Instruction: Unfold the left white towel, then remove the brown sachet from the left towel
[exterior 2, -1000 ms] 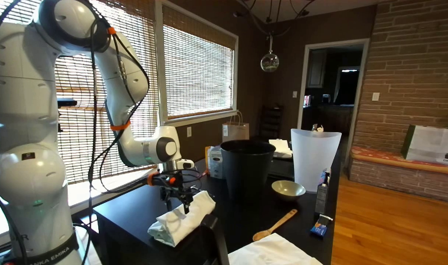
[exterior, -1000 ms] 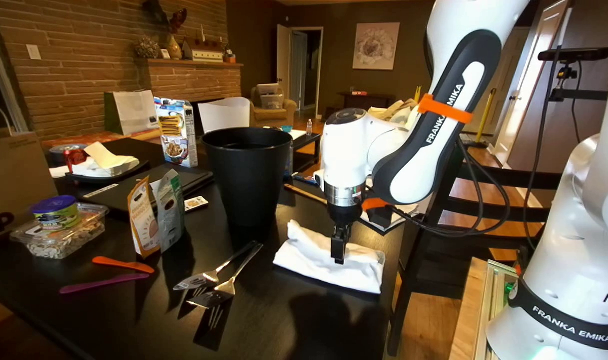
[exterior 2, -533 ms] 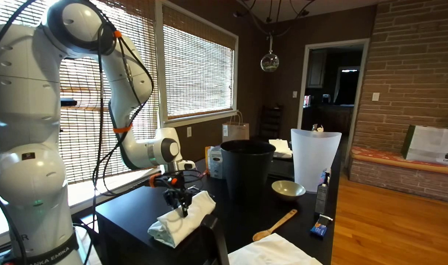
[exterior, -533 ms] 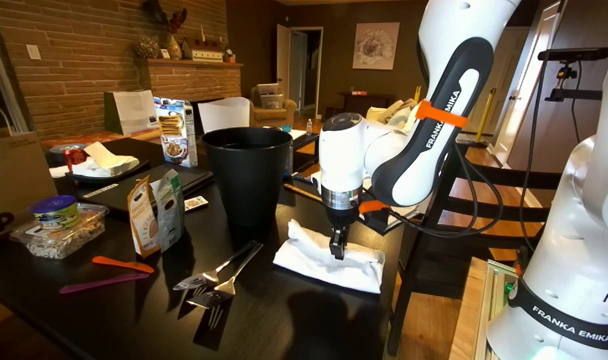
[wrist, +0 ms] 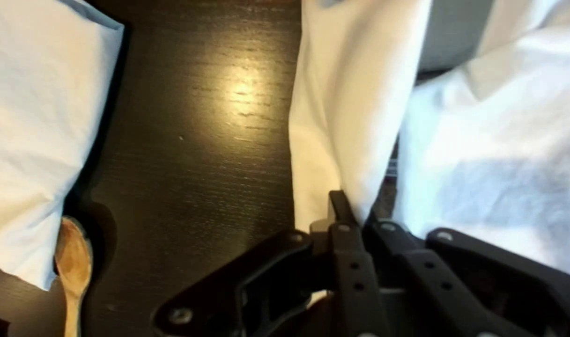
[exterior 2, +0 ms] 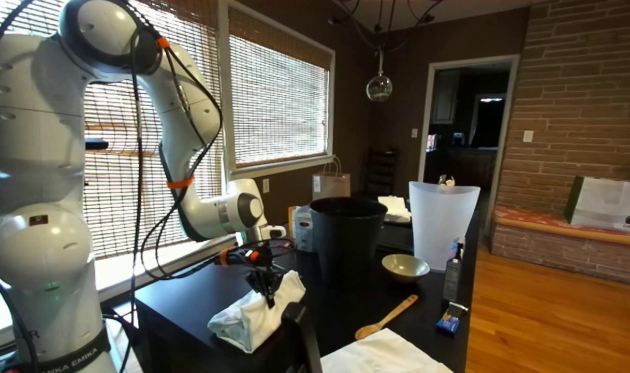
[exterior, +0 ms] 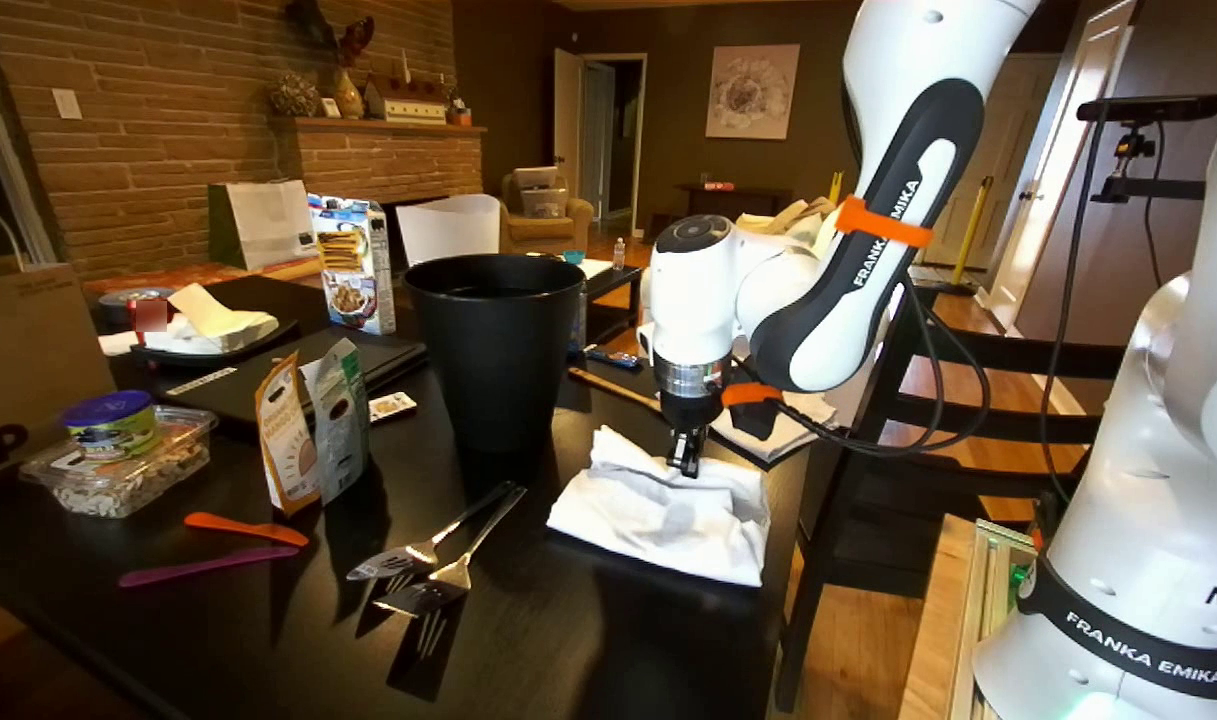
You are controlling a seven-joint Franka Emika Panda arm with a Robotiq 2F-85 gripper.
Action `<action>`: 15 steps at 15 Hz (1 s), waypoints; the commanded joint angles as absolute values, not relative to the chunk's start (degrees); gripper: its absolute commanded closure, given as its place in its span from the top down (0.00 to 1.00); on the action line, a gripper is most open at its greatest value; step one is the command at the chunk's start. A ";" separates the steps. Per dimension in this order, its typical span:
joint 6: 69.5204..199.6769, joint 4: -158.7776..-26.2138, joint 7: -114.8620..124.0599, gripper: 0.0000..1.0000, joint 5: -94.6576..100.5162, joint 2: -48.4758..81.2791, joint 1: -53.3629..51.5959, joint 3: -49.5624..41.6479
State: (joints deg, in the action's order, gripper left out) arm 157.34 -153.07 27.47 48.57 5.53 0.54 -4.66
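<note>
Gripper is clenched on a fold of the white towel, cloth pinched btwn its tips. Rest of that towel lies rumpled on the table right under the gripper. In wrist view a dark strip shows just R of the tips, btwn the pinched fold & the spread part; too blurred to ID.

L of gripper in wrist view, well apart: second towel, w/ wooden spoon just beside its edge.

R of gripper in an exterior view: black bin nearest, then bowl, then frosted bin just behind the bowl.

L of gripper in an exterior view: metal utensils w/ handles angled up twd the black bin; past them orange pouch & green pouch, both upright, side by side. Farther L: orange knife, purple knife, then clear box w/ purple-lidded tub on top.
</note>
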 commanded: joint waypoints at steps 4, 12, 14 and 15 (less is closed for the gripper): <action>154.26 -151.30 35.61 0.31 58.44 5.42 1.94 -10.39; 153.08 -150.21 41.05 0.83 59.40 5.27 1.95 -12.78; 154.04 -150.69 37.70 0.98 53.15 6.34 2.32 -12.42; 154.75 -150.84 35.68 1.00 49.62 6.88 2.51 -12.19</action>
